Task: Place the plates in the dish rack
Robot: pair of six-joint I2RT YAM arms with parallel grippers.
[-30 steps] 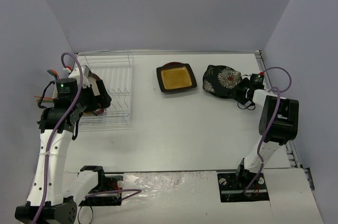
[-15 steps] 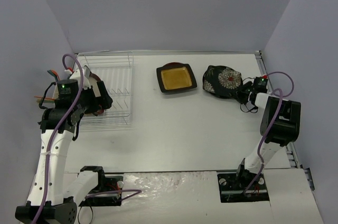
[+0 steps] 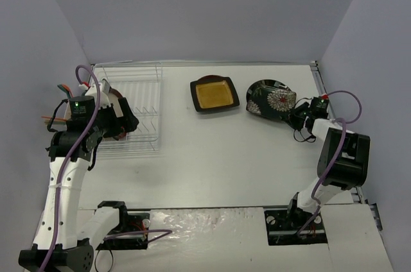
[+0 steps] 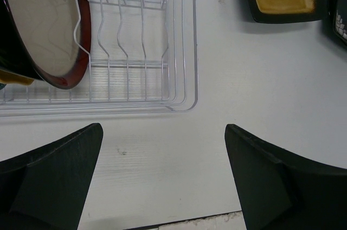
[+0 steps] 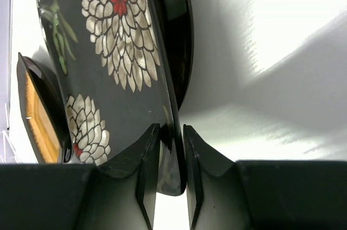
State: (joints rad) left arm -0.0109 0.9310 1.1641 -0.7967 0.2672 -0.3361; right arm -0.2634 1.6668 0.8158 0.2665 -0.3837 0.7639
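White table (image 3: 225, 156) carries the dish rack (image 3: 144, 102) at left, with a red-rimmed plate (image 4: 38, 24) standing in its slots. Left end effector (image 4: 162, 154) is wide open, and right end effector (image 5: 171, 135) pinches the rim of the flowered plate (image 5: 108, 78).

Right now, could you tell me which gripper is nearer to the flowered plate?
Right. The right gripper is clamped on the flowered plate's rim; the left gripper hangs open by the dish rack.

left claw (image 4: 164, 132) spread wide, angled down; right claw (image 5: 171, 138) pinched narrow (arm stretched low, outward).
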